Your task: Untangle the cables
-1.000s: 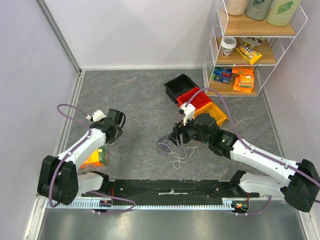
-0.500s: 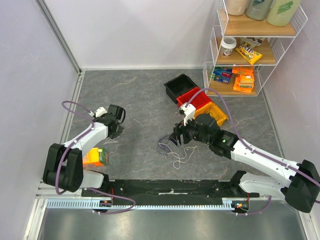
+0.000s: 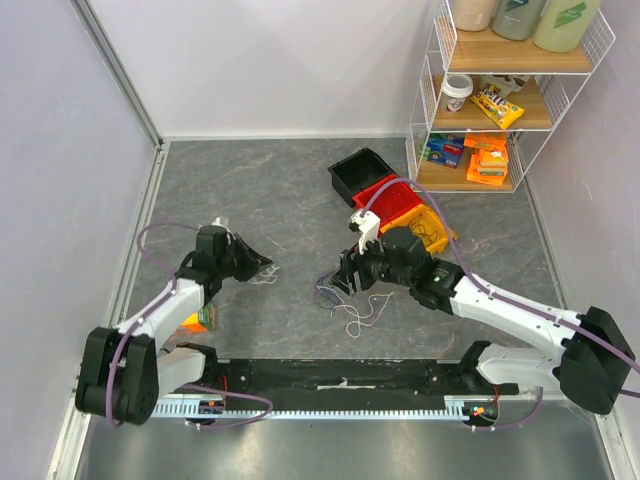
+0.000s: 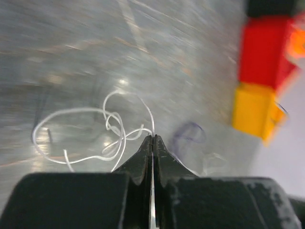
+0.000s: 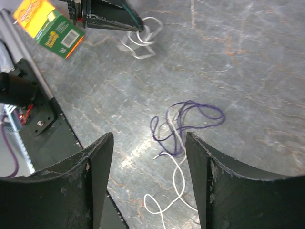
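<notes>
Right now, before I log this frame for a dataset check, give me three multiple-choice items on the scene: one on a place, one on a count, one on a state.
1. Where does the thin dark purple wire lie?
A) on the grey table, below the right gripper
B) coiled in a cup
C) hung on a hook

2. How many open plastic bins stand in a row?
A) two
B) three
C) five

3. How does the left gripper stand?
A) wide open
B) shut on the thin white wire loop
C) gripping a pen

Answers:
1 A: the right wrist view shows it on the tabletop between that gripper's open fingers.
2 B: one black, one red, one yellow.
3 B: its fingers meet, with the wire running into their tips.
</notes>
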### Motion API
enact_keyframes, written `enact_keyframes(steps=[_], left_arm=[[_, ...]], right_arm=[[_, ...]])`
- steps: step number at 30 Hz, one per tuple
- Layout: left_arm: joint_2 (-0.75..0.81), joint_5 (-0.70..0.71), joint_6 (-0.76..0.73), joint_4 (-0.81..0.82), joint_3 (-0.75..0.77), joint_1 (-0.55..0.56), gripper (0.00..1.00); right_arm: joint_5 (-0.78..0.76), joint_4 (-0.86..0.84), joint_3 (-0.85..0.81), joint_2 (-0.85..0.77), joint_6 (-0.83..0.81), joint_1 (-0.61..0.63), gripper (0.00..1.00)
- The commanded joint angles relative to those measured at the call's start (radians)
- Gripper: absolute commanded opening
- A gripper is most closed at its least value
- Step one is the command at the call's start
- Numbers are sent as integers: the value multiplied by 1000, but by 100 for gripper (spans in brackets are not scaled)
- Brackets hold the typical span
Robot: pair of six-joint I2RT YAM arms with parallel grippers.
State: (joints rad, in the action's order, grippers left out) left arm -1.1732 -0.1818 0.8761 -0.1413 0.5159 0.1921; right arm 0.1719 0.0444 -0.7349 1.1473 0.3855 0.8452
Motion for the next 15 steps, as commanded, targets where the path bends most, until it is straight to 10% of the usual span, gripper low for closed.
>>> enact_keyframes(steps=[1, 15], left_arm=[[139, -491, 134, 458, -126, 7, 2], [455, -599, 259, 267, -100, 12, 2]], right_arm=[[178, -190, 34, 26, 21, 0, 67], [258, -495, -4, 149, 81, -1, 58]])
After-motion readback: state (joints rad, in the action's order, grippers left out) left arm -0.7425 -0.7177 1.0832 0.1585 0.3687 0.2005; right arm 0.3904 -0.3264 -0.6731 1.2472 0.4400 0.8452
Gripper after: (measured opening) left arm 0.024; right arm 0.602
